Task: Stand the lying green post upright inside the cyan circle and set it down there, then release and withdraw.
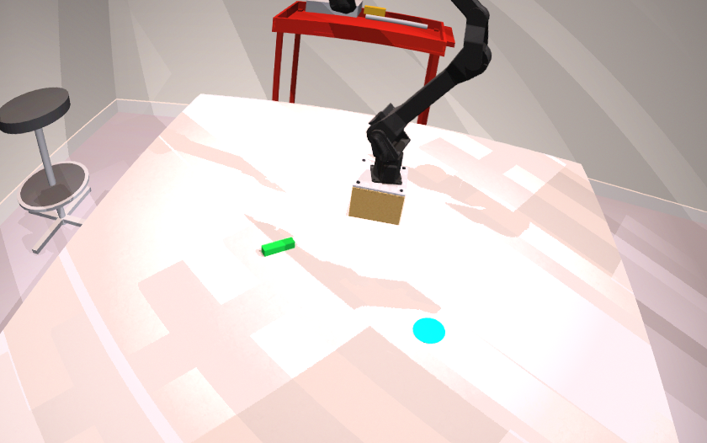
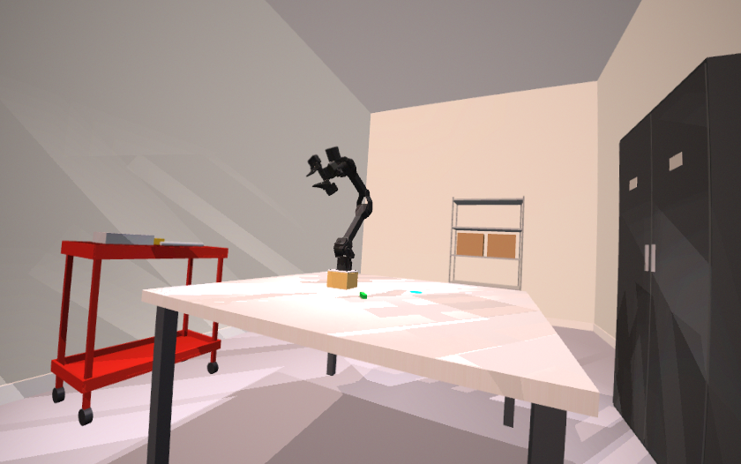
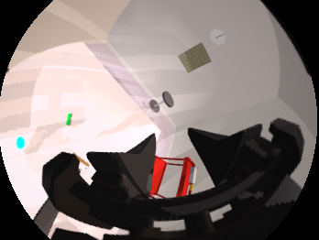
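The green post [image 1: 278,247] [image 2: 363,295] [image 3: 69,119] lies on its side on the table, left of the arm's base block in the top view. The flat cyan circle [image 1: 428,330] [image 2: 415,292] [image 3: 20,143] is on the table at some distance from the post, with nothing standing on it. My gripper [image 2: 310,180] [image 3: 171,133] is open and empty, its fingers partly apart. It is raised high above the table, far from the post and the circle, and points away toward the cart side. In the top view it is mostly out of frame.
The arm stands on a tan base block [image 1: 375,205] [image 2: 341,279] on the table. A red cart [image 1: 359,34] [image 2: 158,250] [image 3: 158,176] with a grey box and a yellow item on top stands beyond the table edge. A stool [image 1: 36,109] [image 3: 168,99] stands beside the table.
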Available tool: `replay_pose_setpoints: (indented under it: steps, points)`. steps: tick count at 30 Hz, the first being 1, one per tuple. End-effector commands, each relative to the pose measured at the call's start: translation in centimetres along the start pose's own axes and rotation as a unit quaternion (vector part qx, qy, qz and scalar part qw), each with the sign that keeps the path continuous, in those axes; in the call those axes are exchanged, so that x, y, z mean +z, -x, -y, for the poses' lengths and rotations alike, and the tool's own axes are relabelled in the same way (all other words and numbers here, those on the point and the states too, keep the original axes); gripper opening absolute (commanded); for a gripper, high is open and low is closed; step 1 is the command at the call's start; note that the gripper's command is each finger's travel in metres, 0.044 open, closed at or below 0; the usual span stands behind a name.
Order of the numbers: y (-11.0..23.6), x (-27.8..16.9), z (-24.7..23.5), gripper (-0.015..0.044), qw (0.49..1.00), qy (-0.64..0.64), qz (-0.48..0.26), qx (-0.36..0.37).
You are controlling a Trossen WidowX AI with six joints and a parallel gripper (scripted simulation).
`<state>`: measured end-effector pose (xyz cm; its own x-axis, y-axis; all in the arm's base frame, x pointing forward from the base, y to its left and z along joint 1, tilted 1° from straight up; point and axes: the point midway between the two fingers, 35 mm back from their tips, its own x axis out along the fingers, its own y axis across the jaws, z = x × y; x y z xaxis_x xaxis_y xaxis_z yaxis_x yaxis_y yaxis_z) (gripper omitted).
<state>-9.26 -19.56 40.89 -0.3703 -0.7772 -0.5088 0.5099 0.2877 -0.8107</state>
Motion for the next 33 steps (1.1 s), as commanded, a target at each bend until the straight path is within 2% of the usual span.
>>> replay_pose_setpoints:
  steps: [1,9,16,25,30,33]
  points:
    - [-4.4,2.5,-2.8,0.0233,0.995,-0.045,0.022,0.083]
    - [-10.0,7.9,-10.2,0.0233,0.967,-0.109,0.022,0.228]
    - [-12.2,11.9,-18.6,0.0233,0.932,-0.138,-0.025,0.335]
    - [-11.8,14.4,-30.7,0.0233,0.885,-0.142,-0.131,0.423]
    - [-10.3,14.0,-37.2,0.0233,0.865,-0.132,-0.203,0.44]
    - [-9.7,13.6,-39.1,0.0233,0.86,-0.127,-0.225,0.441]
